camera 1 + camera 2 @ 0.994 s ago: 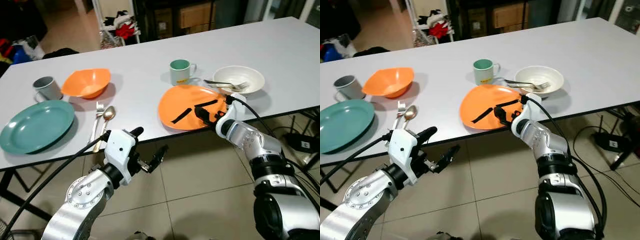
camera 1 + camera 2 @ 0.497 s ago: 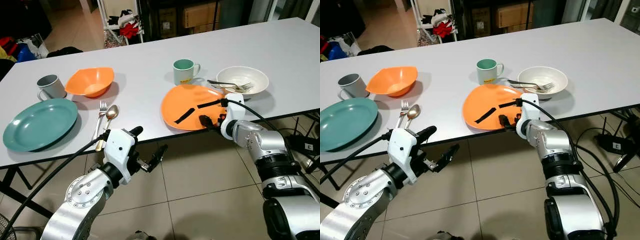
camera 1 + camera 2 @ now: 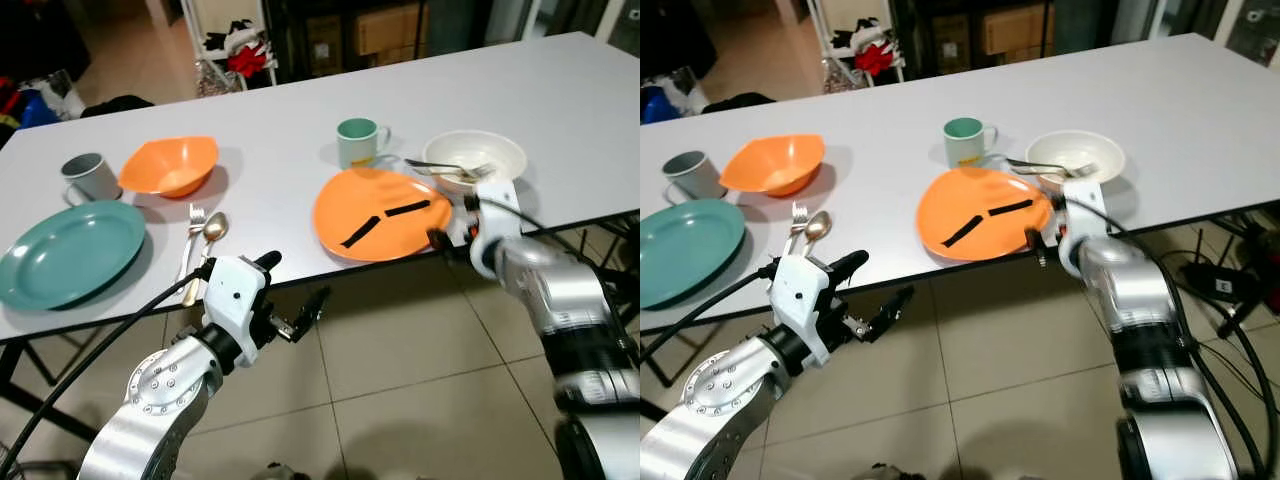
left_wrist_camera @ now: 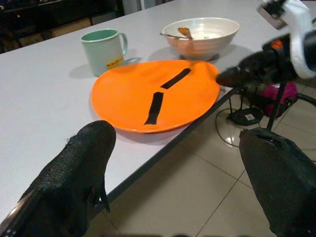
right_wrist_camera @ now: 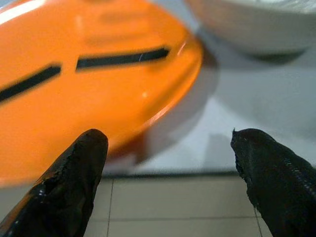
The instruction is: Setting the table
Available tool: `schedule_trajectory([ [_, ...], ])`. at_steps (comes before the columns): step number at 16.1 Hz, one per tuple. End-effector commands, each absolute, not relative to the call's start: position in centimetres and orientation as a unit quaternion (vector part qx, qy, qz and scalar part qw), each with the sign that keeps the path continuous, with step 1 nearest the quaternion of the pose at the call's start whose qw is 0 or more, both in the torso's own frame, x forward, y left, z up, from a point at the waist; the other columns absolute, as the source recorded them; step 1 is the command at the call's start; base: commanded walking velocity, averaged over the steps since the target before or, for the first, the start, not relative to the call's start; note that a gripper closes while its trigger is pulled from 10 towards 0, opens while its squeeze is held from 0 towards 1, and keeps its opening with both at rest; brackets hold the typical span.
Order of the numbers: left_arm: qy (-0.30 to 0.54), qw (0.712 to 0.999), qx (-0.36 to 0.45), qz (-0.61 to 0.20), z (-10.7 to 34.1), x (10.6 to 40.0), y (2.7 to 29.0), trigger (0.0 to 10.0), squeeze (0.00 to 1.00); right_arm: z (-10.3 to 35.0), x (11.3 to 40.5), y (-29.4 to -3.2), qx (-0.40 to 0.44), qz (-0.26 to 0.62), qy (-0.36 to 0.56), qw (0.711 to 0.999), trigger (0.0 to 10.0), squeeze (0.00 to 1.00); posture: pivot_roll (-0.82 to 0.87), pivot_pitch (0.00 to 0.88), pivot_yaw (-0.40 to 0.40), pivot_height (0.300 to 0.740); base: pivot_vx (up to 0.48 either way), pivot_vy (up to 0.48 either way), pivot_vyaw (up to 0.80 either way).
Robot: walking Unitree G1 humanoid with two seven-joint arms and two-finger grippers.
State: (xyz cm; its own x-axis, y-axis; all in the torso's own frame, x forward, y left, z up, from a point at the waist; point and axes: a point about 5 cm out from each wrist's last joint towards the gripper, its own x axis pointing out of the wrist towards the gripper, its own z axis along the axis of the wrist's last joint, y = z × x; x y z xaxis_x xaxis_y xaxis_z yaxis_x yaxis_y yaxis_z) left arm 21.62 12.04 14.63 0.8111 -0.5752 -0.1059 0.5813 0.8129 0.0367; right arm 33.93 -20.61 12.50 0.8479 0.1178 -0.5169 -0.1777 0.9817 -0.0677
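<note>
Head cam: white table (image 3: pixel 560 80) w/ two settings. Robot's left: teal plate (image 3: pixel 68 251), grey mug (image 3: pixel 88 176), orange bowl (image 3: pixel 168 165), fork (image 3: pixel 192 232) + spoon (image 3: pixel 208 238) side by side between teal plate and orange plate (image 3: pixel 380 213). Orange plate sits at the near edge, two black strips on it. Green mug (image 3: pixel 357 142) just behind it, white bowl (image 3: pixel 474 158) to its right w/ cutlery (image 3: pixel 447 167) resting in it. Right gripper (image 3: pixel 452 238) at the table edge, just beside the plate's right rim, below the white bowl; holds nothing. Left gripper (image 3: pixel 292 300) hangs above table level over the tile floor (image 3: pixel 400 380), fingers spread, empty.

Left wrist: both black fingers (image 4: pixel 81 168) wide apart, nothing between. Orange plate ahead on the table, green mug and white bowl behind it; right gripper's tips close to the plate's rim, contact hard to call.

Right wrist: fingers (image 5: pixel 74 173) open wide, empty. Orange plate rim and table edge in the gap; plate blurred, looks slightly over the edge, not sure. White bowl's base beyond, floor below.
</note>
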Motion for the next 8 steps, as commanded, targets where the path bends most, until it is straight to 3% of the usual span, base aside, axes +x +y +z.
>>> schedule_trajectory([
  [1,0.042,0.953,0.046,-0.295,14.8,21.7,12.5,10.0,0.58,13.5,33.7,-20.1,-0.066,0.108,0.245,0.961,10.0,0.00,-0.08,0.000,0.122,0.740,0.000,0.000,0.00],
  [4,0.044,0.952,0.050,-0.299,14.7,21.6,12.5,10.0,0.58,15.4,31.9,-19.8,-0.125,0.202,0.190,0.953,10.0,0.00,-0.09,0.000,0.127,0.740,0.000,0.000,0.00],
  [6,0.045,0.951,0.051,-0.302,14.6,21.7,12.5,10.0,0.45,16.0,31.2,-18.4,-0.230,0.256,0.142,0.928,10.0,0.00,-0.10,0.000,0.136,0.740,0.000,0.000,0.00],
  [8,0.047,0.948,0.052,-0.311,14.6,21.7,12.2,10.0,0.41,15.2,31.5,-17.3,-0.262,0.280,0.145,0.912,10.0,0.00,-0.10,0.000,0.137,0.740,0.000,0.000,0.00],
])
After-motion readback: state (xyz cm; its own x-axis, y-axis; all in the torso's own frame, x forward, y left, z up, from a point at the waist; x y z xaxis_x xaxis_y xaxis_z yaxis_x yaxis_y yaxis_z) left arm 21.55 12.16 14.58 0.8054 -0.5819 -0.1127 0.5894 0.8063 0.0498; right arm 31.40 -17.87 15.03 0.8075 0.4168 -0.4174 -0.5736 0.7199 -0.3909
